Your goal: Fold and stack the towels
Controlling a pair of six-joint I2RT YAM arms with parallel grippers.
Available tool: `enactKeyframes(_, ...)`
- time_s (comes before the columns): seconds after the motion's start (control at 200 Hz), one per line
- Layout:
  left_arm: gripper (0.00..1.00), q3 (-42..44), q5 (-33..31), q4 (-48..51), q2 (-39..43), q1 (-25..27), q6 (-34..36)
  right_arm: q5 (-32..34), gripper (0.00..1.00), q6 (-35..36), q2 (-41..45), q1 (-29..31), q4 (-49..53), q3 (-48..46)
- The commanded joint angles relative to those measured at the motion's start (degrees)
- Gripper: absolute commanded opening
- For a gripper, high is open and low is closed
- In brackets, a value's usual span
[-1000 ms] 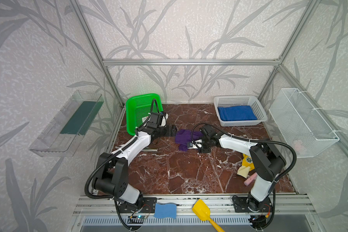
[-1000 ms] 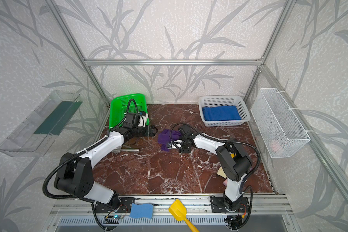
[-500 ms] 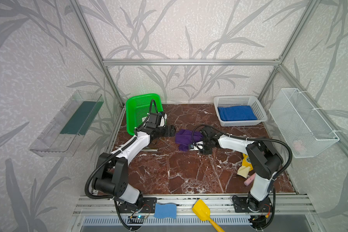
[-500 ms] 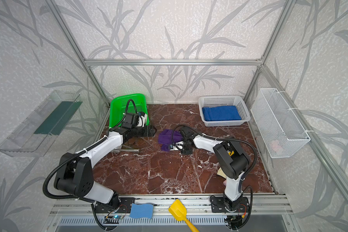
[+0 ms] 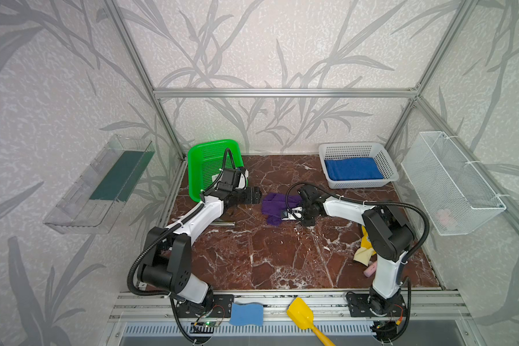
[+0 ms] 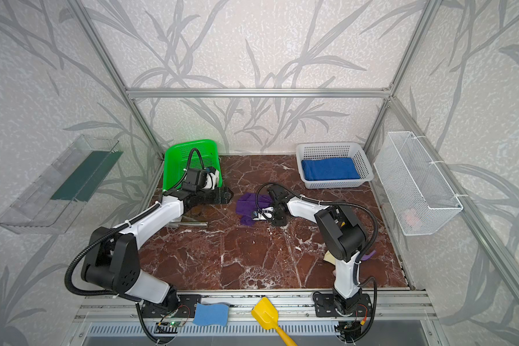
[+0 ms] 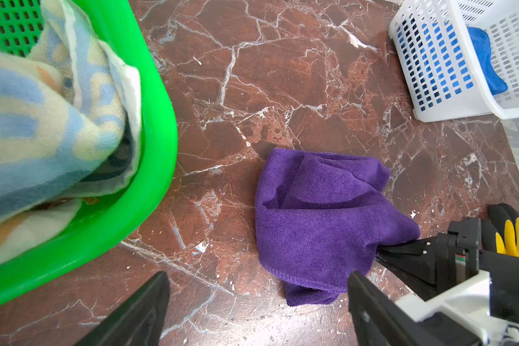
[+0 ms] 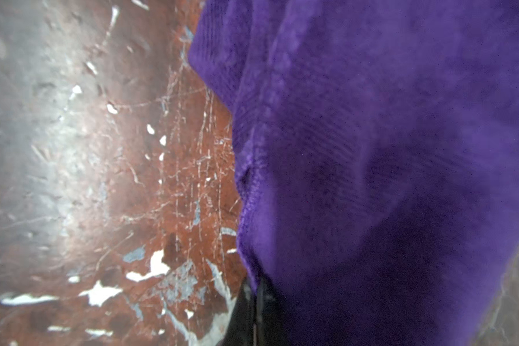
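Right gripper (image 7: 381,250) clamps the crumpled purple towel (image 7: 318,215), probably at a corner; left gripper (image 7: 256,295) hangs agape nearby, green basket (image 7: 159,143) beside it.

Rear left: corner basket (image 5: 201,167), first towel (image 7: 42,119) in it. Rear right: second basket (image 5: 327,149), second towel (image 5: 352,169) inside. Forward of both baskets and between them: third towel (image 5: 274,203), lying on the floor (image 5: 267,257). Right wall: wire basket (image 5: 453,182), contents unclear. Left wall: shelf (image 5: 99,185). Front right: glove (image 5: 364,248). Front rail: sponge (image 5: 246,314) left of scoop (image 5: 300,313).
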State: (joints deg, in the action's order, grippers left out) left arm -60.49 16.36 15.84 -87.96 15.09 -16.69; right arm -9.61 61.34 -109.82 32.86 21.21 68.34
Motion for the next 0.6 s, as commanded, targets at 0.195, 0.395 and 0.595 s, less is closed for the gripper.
enactKeyframes(0.195, 0.93, -0.83, -0.9, 1.33, -0.33, -0.32, 3.58, -12.24, 0.0, -13.16, 7.08, -4.25, -0.21, 2.72)
enactKeyframes(0.395, 0.93, 0.71, -2.72, 0.02, 1.6, -0.15, 8.06, -10.75, 0.0, -31.76, 11.68, -8.12, -0.78, 5.57)
enactKeyframes(0.595, 0.92, 1.07, -1.74, -1.11, 2.42, 0.28, 13.93, -9.72, 0.0, -45.65, 14.42, -10.45, -0.91, 8.21)
